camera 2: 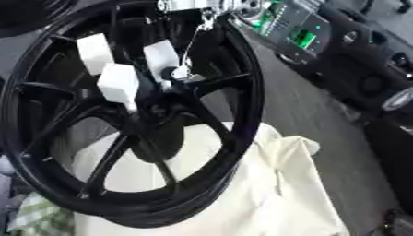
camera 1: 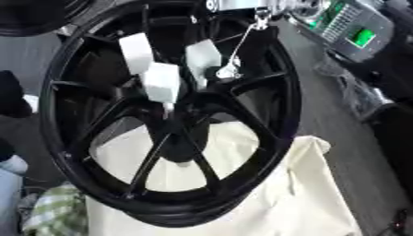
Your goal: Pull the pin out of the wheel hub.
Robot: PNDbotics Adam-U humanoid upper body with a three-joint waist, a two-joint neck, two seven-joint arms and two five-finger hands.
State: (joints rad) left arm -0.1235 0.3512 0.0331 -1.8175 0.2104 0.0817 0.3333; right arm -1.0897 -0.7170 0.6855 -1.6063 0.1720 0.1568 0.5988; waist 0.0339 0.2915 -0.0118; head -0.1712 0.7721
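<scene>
Grey floor, cream cloth [camera 1: 315,193] as bedding. Wheel [camera 1: 282,92], black, raised above the cloth. Pin [camera 1: 228,71], silver, on a thin wire, at the hub centre beside three white blocks [camera 1: 161,80]. Right hand at the wheel's far rim, finger state cannot be told. Advice: draw the pin straight along its axis.

One black spoked wheel [camera 1: 174,120]. Three white blocks [camera 1: 161,82] near its hub. One thin cable [camera 1: 242,44] with a metal end. One cream cloth [camera 1: 315,198]. One green-checked cloth [camera 1: 52,212].
</scene>
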